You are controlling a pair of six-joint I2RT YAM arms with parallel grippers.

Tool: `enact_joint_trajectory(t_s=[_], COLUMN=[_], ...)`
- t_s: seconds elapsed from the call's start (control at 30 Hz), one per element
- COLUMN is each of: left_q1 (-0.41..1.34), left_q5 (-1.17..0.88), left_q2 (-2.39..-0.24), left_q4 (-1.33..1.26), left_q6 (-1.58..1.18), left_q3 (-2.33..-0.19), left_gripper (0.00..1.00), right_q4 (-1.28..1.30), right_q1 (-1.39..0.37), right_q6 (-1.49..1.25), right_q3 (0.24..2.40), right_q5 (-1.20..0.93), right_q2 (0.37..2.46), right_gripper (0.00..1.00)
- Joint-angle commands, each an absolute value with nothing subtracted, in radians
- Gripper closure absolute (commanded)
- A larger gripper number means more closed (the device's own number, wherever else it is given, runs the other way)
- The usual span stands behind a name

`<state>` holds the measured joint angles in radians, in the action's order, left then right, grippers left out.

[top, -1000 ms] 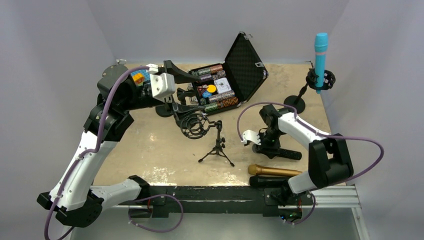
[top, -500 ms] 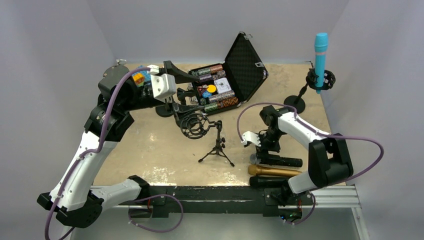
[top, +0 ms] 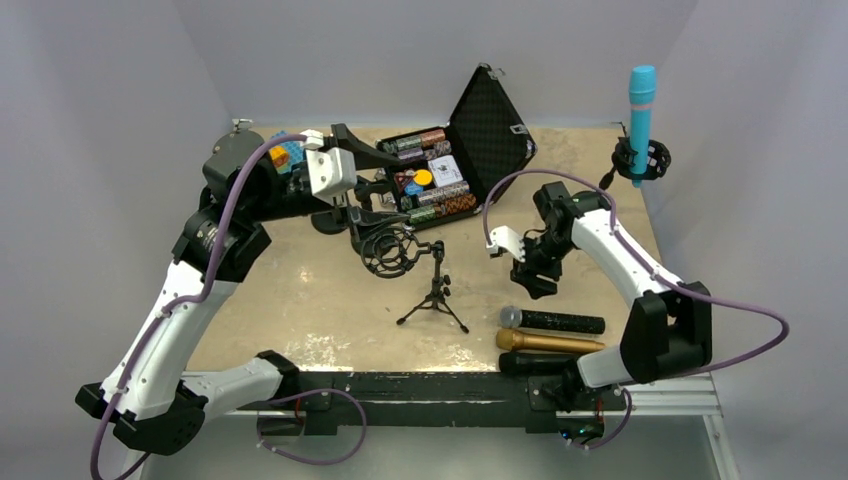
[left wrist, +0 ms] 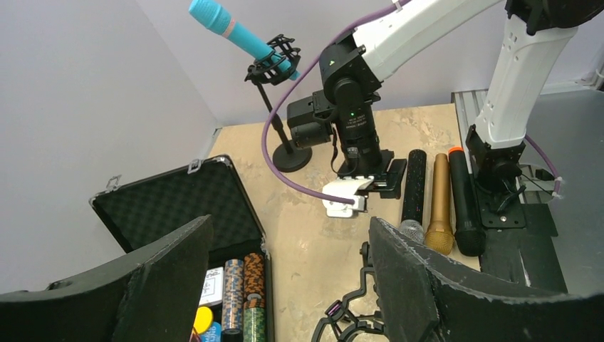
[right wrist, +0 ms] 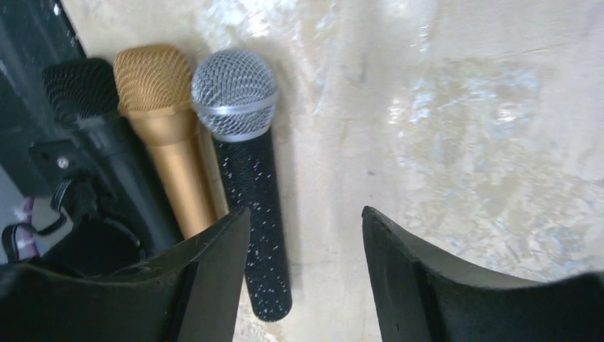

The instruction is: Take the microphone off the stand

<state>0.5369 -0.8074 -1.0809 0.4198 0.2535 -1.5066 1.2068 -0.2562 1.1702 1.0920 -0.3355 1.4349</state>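
Observation:
A blue microphone [top: 641, 105] stands upright in a black shock-mount stand [top: 640, 160] at the back right; it also shows in the left wrist view [left wrist: 238, 34]. My right gripper [top: 534, 282] is open and empty, above the table left of that stand and well apart from it. In the right wrist view my right gripper [right wrist: 305, 221] hovers over bare table beside a speckled black microphone [right wrist: 246, 171]. My left gripper [top: 380, 185] is open and empty over an empty shock mount [top: 388, 250]; its fingers frame the left wrist view [left wrist: 290, 228].
Three microphones lie side by side near the front edge: speckled black [top: 555, 321], gold [top: 545, 342] and plain black [top: 535, 362]. A small tripod [top: 435, 295] stands mid-table. An open black case [top: 480, 125] with poker chips sits at the back.
My right gripper has let go of the speckled black microphone, which now lies beside the gold one, and has lifted up and away toward the back. The left arm has hardly moved.

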Motion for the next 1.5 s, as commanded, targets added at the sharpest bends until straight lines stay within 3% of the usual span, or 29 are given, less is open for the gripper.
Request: enact_joint_trajectory(t_s=[0.0, 0.23, 0.37, 0.57, 0.67, 0.9, 1.27, 1.47], left_q1=[0.529, 0.530, 0.531, 0.526, 0.526, 0.525, 0.526, 0.526], left_q5=[-0.786, -0.721, -0.691, -0.761, -0.758, -0.681, -0.619, -0.616], left_q2=[-1.074, -1.047, -1.076, -1.276, -1.300, -1.219, -1.217, -1.172], left_q4=[0.463, 0.894, 1.098, 1.556, 1.586, 1.285, 1.203, 1.180], left_q6=[0.294, 0.529, 0.611, 0.833, 0.835, 0.748, 0.661, 0.610], left_q3=[-1.505, -1.580, -1.609, -1.885, -1.884, -1.712, -1.656, -1.638], left_gripper=[0.16, 0.15, 0.13, 0.13, 0.12, 0.10, 0.13, 0.13], right_q4=[1.078, 1.173, 1.087, 0.970, 0.924, 0.868, 0.904, 0.906], right_q1=[-0.252, -0.253, -0.304, -0.504, -0.583, -0.738, -0.822, -0.823], right_q6=[1.014, 0.532, 0.354, 0.310, 0.266, 0.147, 0.097, 0.161], right_q3=[1.184, 1.566, 1.581, 1.597, 1.613, 1.694, 1.656, 1.641], right_q5=[-0.431, -0.657, -0.796, -0.773, -0.728, -0.513, -0.239, -0.195], right_q2=[1.359, 1.245, 1.175, 1.184, 1.226, 1.335, 1.356, 1.354], right_gripper=[0.37, 0.29, 0.25, 0.18, 0.14, 0.06, 0.22, 0.42])
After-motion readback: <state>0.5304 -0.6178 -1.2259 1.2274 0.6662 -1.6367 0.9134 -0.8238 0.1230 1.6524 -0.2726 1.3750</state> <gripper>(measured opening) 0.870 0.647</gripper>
